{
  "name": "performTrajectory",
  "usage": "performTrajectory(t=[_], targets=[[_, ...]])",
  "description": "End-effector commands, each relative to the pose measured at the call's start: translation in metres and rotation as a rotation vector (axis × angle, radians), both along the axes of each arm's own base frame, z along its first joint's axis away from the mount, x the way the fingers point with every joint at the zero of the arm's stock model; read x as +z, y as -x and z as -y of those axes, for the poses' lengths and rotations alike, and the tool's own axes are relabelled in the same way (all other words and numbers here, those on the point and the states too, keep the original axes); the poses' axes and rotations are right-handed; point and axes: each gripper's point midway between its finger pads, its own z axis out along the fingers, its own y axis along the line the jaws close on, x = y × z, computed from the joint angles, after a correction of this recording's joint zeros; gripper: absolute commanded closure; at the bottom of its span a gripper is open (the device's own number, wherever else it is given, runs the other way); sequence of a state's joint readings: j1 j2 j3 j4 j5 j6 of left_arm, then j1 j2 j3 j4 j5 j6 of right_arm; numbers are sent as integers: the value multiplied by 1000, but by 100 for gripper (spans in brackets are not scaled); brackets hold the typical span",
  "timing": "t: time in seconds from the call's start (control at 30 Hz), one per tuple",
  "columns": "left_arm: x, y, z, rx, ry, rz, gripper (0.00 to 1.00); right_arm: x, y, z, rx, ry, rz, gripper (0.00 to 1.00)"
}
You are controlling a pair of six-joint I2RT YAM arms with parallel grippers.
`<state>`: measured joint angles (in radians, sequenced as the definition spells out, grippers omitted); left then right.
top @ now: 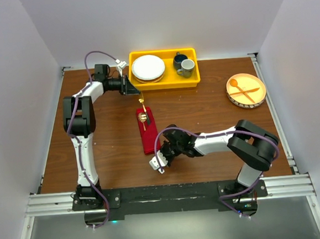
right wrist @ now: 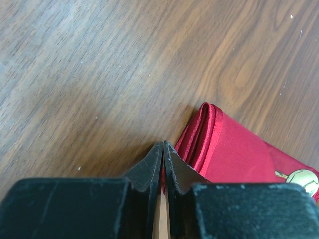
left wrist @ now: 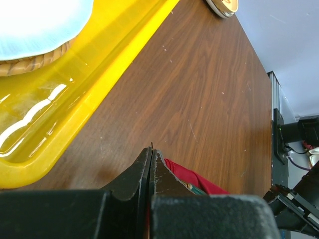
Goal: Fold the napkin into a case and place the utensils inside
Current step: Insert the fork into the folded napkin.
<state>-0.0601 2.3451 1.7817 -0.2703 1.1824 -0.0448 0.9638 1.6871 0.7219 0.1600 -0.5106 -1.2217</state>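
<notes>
Right wrist view: the right gripper (right wrist: pixel 163 145) has its fingers pinched nearly together at the case (right wrist: pixel 234 149), by its folded corner at lower right. A sideways nudge here would likely loosen that fold and shift the spoon (right wrist: pixel 303 178) lying on it. Farther off, the left gripper (left wrist: pixel 151 149) is clenched on a thin gold utensil beside the yellow tray (left wrist: pixel 75 114). The table (top: pixel 215 115) is brown wood, and the walls (top: pixel 13 81) are white.
</notes>
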Motion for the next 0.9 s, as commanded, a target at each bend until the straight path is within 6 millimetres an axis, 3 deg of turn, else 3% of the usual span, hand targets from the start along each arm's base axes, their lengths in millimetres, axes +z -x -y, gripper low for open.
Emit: performTrajectory(t=[0.0, 0.37, 0.87], targets=[[19, 4, 4, -33, 41, 30, 100, -2, -4, -3, -14, 10, 8, 91], [11, 25, 16, -68, 47, 3, 100, -5, -5, -1, -22, 17, 9, 91], [14, 46, 29, -101, 52, 11, 100, -6, -7, -3, -27, 16, 10, 92]])
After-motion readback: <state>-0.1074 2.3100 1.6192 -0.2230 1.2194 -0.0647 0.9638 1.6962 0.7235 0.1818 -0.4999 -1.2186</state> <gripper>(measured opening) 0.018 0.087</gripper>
